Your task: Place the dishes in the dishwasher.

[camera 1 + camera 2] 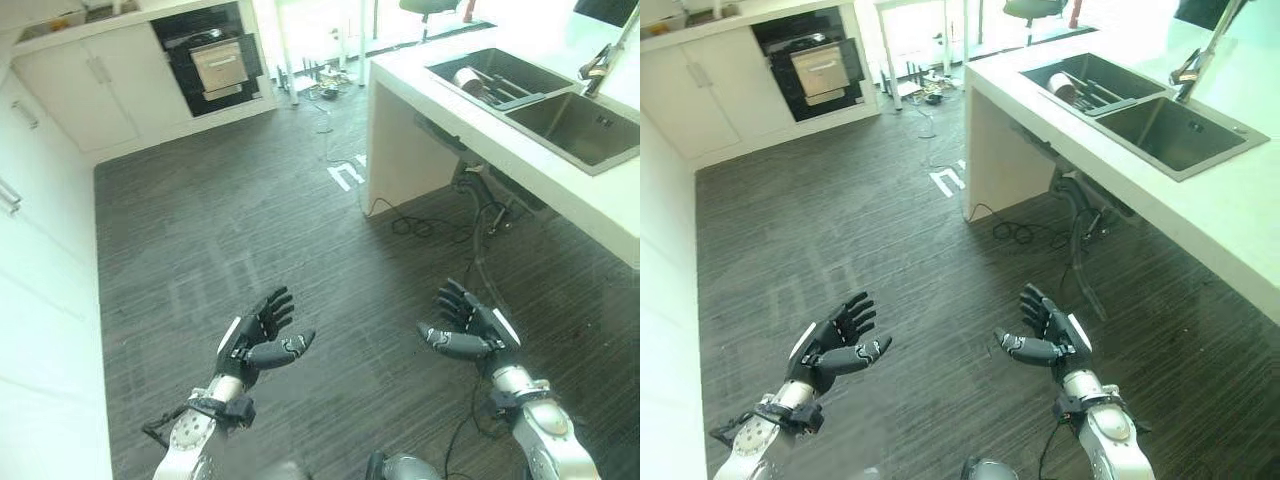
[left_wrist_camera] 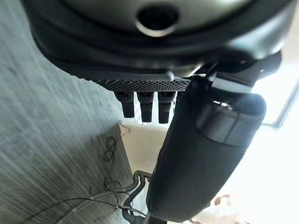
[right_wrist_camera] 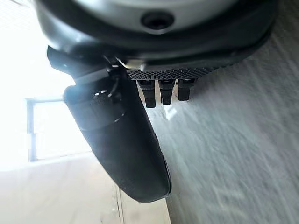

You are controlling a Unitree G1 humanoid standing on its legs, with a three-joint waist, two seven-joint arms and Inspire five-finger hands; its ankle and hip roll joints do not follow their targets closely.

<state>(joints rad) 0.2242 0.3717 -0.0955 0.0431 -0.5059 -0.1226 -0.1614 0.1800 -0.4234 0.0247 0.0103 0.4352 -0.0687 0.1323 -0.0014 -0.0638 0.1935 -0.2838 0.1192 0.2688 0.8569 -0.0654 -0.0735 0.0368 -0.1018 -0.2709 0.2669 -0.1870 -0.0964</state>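
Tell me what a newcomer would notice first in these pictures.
Two dark hands hang open and empty over the dark wood floor: the left hand and the right hand. To the right, a white counter holds a double sink with a dish in its far basin. An open dishwasher sits across the room.

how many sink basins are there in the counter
2: the far basin with dishes and a rack in it, and the nearer basin, bare, beside it by the faucet.
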